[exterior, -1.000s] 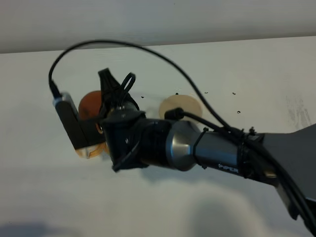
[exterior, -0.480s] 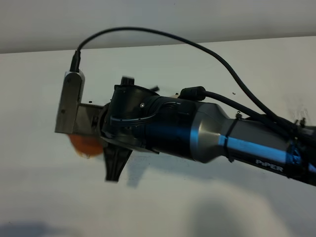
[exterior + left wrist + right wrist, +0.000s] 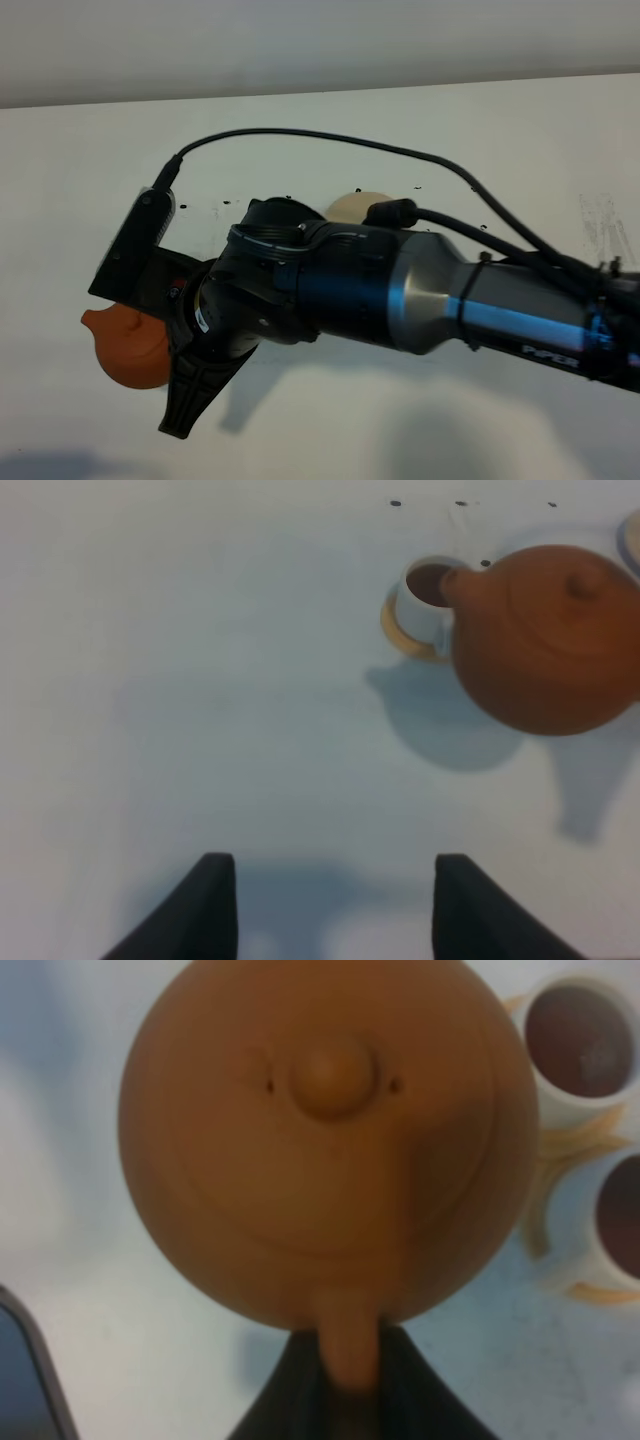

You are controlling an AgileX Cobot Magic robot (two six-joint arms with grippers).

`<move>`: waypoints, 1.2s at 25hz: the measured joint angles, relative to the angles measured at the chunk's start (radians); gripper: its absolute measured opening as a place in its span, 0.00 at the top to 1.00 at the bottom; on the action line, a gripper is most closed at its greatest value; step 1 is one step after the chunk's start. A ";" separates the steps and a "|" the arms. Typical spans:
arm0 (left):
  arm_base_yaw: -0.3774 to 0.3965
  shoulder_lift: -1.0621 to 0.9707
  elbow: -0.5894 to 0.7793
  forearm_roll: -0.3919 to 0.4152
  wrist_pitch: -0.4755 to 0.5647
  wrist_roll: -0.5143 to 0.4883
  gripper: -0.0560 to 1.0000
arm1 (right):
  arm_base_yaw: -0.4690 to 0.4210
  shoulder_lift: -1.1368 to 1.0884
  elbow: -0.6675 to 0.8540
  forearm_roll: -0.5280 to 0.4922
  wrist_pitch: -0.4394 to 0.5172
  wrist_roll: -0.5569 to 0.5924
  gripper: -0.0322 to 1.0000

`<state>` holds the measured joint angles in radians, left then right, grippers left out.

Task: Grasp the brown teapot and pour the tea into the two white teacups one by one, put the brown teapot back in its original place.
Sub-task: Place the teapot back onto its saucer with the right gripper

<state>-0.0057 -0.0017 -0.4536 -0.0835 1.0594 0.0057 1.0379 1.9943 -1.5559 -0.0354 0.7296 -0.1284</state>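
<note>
Up in the high view, the right arm (image 3: 440, 300) reaches across the white table (image 3: 330, 420) and covers part of it, its wrist rolled over so the camera bracket sticks out to the left. Just past the bracket the teapot (image 3: 130, 345) shows as a reddish-brown bulge with its spout pointing left. Behind the arm, a sliver of the beige coaster (image 3: 350, 207) peeks out, well apart from the pot. From the right wrist, the right gripper (image 3: 345, 1385) is clamped tight on the pot's loop handle (image 3: 345, 1345), and the pot hangs off the table, its knobbed lid (image 3: 335, 1080) facing the camera. Beside it stand two white cups, one (image 3: 578, 1045) and the other (image 3: 610, 1222), each on an orange saucer (image 3: 560, 1155) and each holding dark tea. The left wrist view shows the left gripper (image 3: 325, 905) with its two dark fingers spread and nothing between them, well above bare table. Far ahead of it the pot's spout only seems to meet the rim of one filled cup.
</note>
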 joint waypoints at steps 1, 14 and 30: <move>0.000 0.000 0.000 0.000 0.000 0.000 0.53 | -0.002 0.012 0.001 0.003 -0.004 0.002 0.86; 0.000 0.000 0.000 0.000 0.000 0.000 0.53 | -0.056 0.111 0.003 0.015 -0.018 0.032 0.86; 0.000 0.000 0.000 0.000 0.000 0.001 0.53 | -0.063 0.137 0.003 0.046 -0.043 0.034 0.86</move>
<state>-0.0057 -0.0017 -0.4536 -0.0835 1.0594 0.0066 0.9754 2.1313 -1.5530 0.0106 0.6870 -0.0941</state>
